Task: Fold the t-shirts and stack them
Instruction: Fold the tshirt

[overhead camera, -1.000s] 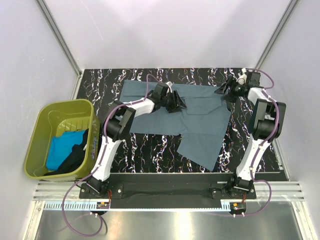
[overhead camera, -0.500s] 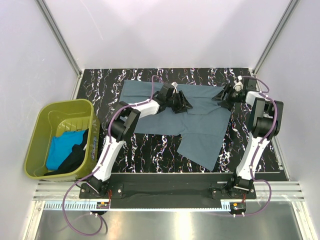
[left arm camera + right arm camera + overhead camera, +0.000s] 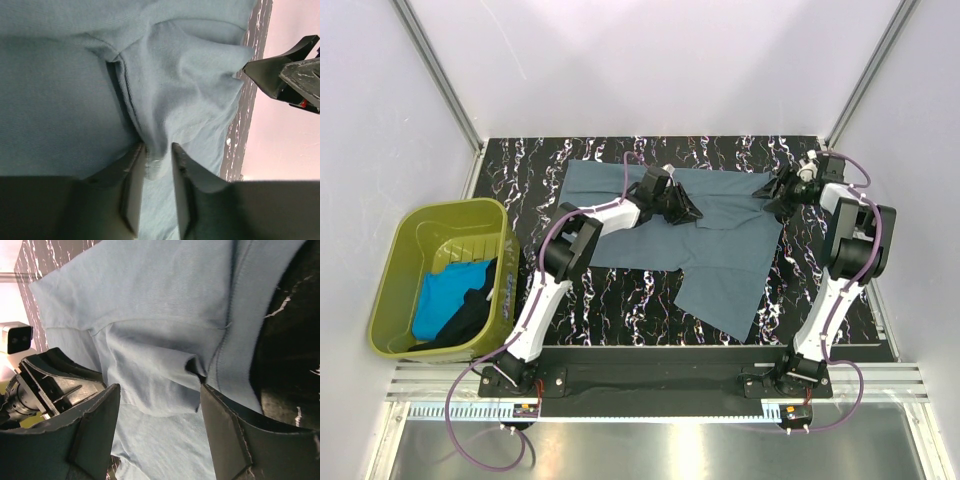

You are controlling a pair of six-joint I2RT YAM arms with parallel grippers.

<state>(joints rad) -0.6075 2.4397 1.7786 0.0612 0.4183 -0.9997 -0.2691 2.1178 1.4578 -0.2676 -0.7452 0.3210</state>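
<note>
Right of the olive tub (image 3: 392,262), on the dark marbled table (image 3: 620,300), the grey-blue tee (image 3: 720,250) is lying spread out and mostly flat. One corner is running out at a slant toward the near edge. It isn't touching the tub; a strip of bare table is showing btwn them.

Inside the tub: turquoise tee (image 3: 438,295) is lying bunched on the floor of it. The black tee (image 3: 472,312) is crumpled beside it, on the side of the tub nearest the table. Both unfolded.

L gripper (image 3: 686,208) is reaching away from the tub, w/ its tips down on the middle of the grey-blue tee, toward its far edge. L wrist view: L gripper (image 3: 157,165) is pinching a raised ridge of the cloth. Fingers (image 3: 134,195) are standing close together w/ the fold filling the gap, and creases are fanning out from it.

R gripper (image 3: 782,192) is sitting at the tee's far corner, the one farthest from the tub. R wrist view: R gripper (image 3: 160,410) w/ fingers (image 3: 95,435) spread wide apart. They are straddling a small puckered flap near the hem, w/ nothing clamped. Can't tell if the tips are touching cloth.
</note>
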